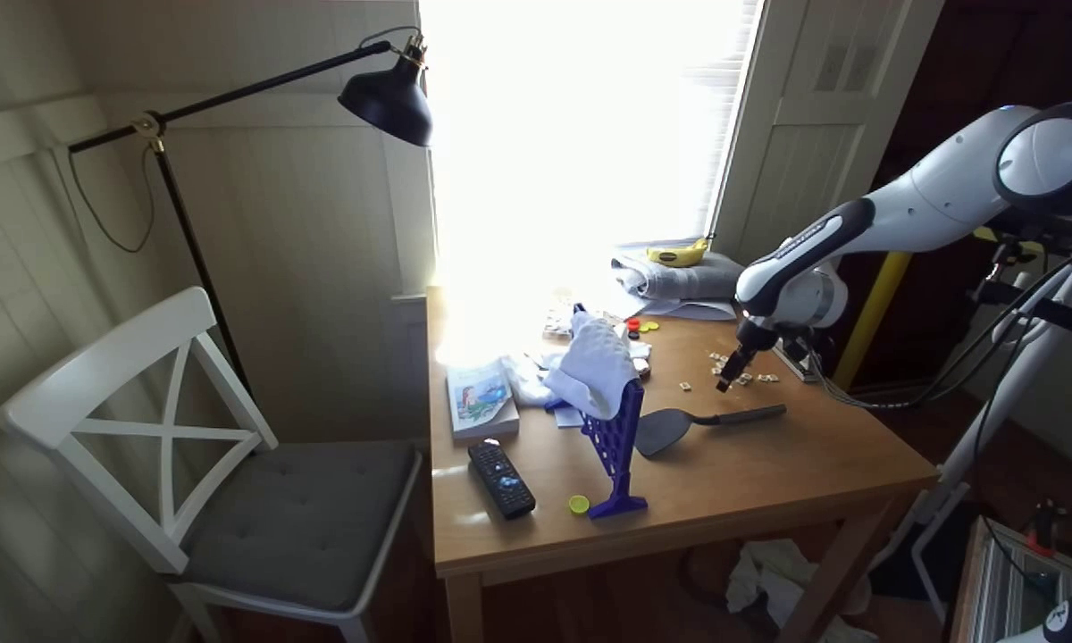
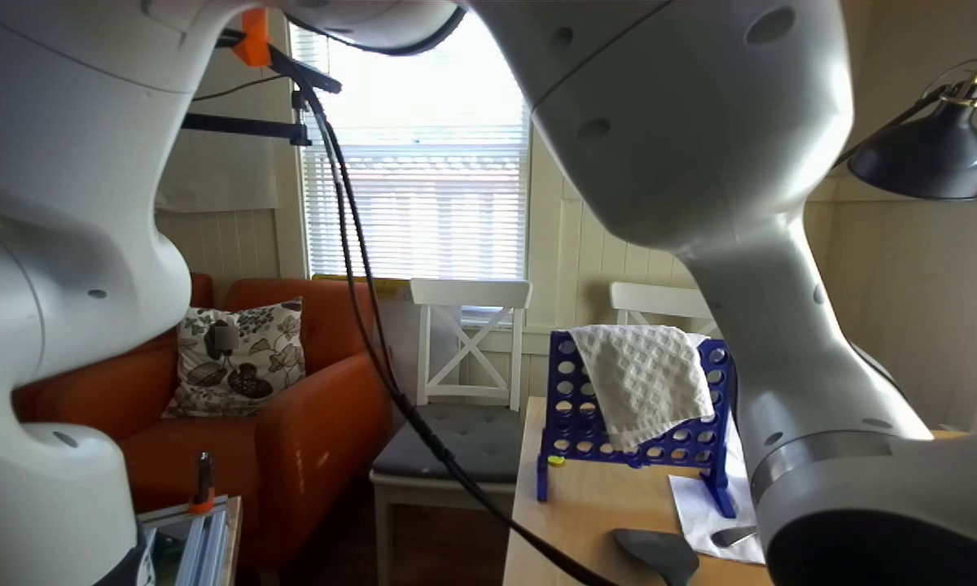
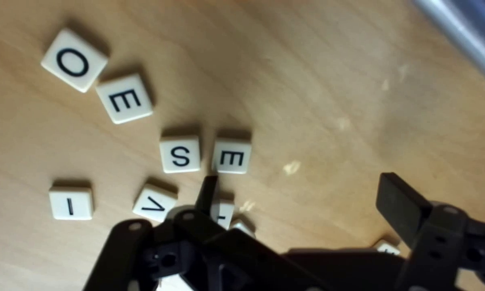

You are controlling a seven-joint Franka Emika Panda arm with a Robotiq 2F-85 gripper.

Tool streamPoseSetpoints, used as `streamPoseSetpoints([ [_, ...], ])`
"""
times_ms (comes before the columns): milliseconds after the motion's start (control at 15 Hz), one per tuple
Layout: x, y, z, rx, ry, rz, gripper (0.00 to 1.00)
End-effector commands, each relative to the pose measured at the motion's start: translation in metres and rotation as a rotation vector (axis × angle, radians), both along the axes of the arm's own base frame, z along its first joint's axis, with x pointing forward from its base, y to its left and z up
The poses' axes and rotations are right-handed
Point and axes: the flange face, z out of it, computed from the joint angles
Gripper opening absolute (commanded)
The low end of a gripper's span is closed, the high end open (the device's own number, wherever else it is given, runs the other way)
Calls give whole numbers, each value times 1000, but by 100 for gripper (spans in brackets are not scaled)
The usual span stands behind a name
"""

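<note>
Spread wide at the jaws, nothing held

Inspected in wrist view: gripper (image 3: 301,190) at full spread over the wood of the table (image 3: 327,121), without a load. Cannot tell whether in contact with anything at either tip.

Found just ahead of the tile-side finger (image 3: 208,194): S tile (image 3: 180,154) on its outer side, inner E tile (image 3: 231,156) on its inner side. Located farther ahead and outward: outer E tile (image 3: 125,98), then O tile (image 3: 74,60), set close together. Noted outside the same finger: V tile (image 3: 154,203) near, I tile (image 3: 71,203) well apart. Seen along its inner side: half-hidden tile (image 3: 225,213) and mostly hidden tile (image 3: 241,227). Observed near the opposite finger (image 3: 402,202), on the inside: lone tile (image 3: 388,247), partly covered. Recorded ahead of that finger: silver-edged object (image 3: 460,30), too little shown to identify.

Legible in wrist view only: letters. Visible in both exterior views: spatula (image 1: 665,430), near the jaws, and blue rack (image 1: 623,438) draped with white cloth (image 1: 594,366), farther off. Confined to an exterior view: banana (image 1: 679,255) on grey towel (image 1: 692,281), beyond the jaws. Likewise confined: orange armchair (image 2: 326,415) and patterned cushion (image 2: 236,358), well away from them.
</note>
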Motion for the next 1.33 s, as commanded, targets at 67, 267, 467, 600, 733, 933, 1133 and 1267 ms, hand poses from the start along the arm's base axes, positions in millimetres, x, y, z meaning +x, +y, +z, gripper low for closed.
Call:
streamPoseSetpoints([
  [67,-1,2,-1,5,12,-20,100],
  [267,-5,2,3,-18,26,-43,100],
  [467,-11,-1,7,-33,39,-92,100],
  [600,-13,-3,5,-31,60,-100,100],
  [733,-15,-2,1,-51,81,-72,100],
  [933,-12,-4,-1,-74,64,-45,100],
  [1133,-12,-2,4,-57,58,-81,100],
  [1267,-15,3,10,-56,56,-112,100],
])
